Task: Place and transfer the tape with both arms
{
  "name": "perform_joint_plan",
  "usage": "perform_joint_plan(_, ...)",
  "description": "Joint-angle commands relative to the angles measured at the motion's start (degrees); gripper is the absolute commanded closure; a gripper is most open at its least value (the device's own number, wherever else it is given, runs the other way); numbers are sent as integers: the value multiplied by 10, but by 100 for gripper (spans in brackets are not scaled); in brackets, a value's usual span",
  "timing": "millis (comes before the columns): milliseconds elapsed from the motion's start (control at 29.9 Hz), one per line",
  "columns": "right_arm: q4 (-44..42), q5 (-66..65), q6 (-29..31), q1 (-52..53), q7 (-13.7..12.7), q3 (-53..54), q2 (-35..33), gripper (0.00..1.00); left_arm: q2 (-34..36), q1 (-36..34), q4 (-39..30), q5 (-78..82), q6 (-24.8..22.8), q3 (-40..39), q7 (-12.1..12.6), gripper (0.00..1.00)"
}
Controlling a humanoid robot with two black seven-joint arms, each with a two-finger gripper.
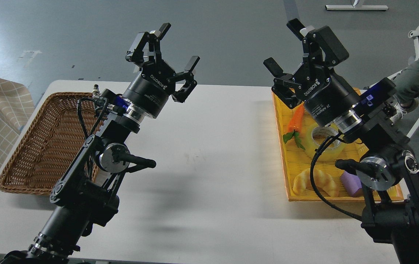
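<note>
With both jaws spread wide and empty, the right gripper [286, 47] hangs above the tape [323, 145], which lies flat in the yellow tray [280, 121] below it; the left gripper [172, 46] is well apart. The roll looks light, stiff and slick-sided, probably best pinched across its wall, one finger inside the core.

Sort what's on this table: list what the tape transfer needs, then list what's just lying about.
Needed:
tape, in the yellow tray
left gripper, fingers open
right gripper, fingers open

Lying about:
toy carrot
toy croissant
purple block

Use unclear:
wicker basket
</note>
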Motion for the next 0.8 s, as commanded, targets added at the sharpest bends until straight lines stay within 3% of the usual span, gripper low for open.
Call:
perform_joint_plan(0,-3,0,1,0,0,0,0,0,0,0,-1,-1,-1,0,0,2)
perform_joint_plan(770,-3,0,0,0,1,0,0,0,0,5,-2,45,1,5,-2,2)
